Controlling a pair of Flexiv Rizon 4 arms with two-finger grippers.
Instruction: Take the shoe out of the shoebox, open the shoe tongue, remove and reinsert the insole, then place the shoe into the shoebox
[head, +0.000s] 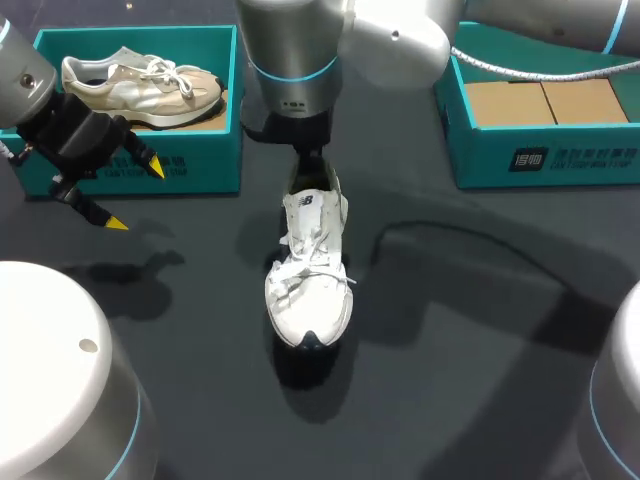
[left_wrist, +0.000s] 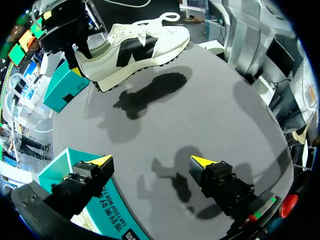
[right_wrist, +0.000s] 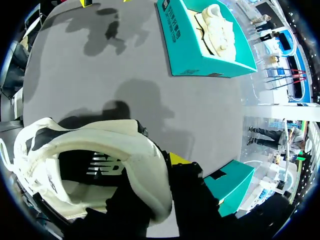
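With the right gripper (head: 312, 165) clenched on the white shoe (head: 308, 270) at its heel, set it sole-flat on the counter (head: 450, 330) — so the released, empty left gripper (head: 135, 195) can reach the tongue (head: 305, 207).

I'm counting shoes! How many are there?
2. A white shoe is held over the table's middle by the fingers of the right gripper, at its heel. A cream shoe lies in the left shoebox. The right shoebox shows only cardboard; none seems hidden.
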